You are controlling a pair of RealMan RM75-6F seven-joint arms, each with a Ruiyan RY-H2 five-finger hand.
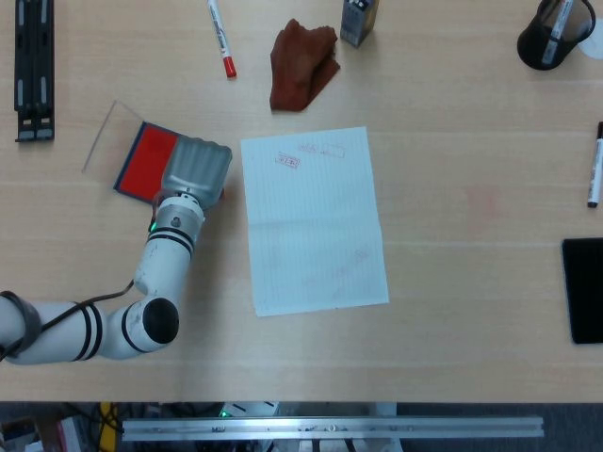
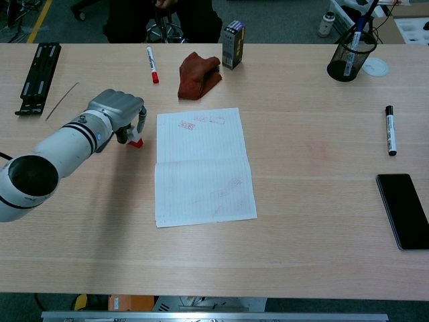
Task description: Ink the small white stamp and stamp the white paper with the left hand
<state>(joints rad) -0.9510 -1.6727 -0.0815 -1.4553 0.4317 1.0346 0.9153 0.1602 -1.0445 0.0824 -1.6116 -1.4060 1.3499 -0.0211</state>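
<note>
My left hand hovers low over the right edge of the red ink pad, knuckles up and fingers curled down. In the chest view the left hand grips a small stamp; only its dark body and its red and white base show under the fingers. The stamp stands at the table surface just left of the white paper. The paper lies flat mid-table and bears faint red stamp marks near its top and lower right. My right hand is in neither view.
A clear lid lies beside the ink pad. At the back are a red marker, a brown cloth, a small box and a black rail. A pen cup, a black marker and a phone are at the right.
</note>
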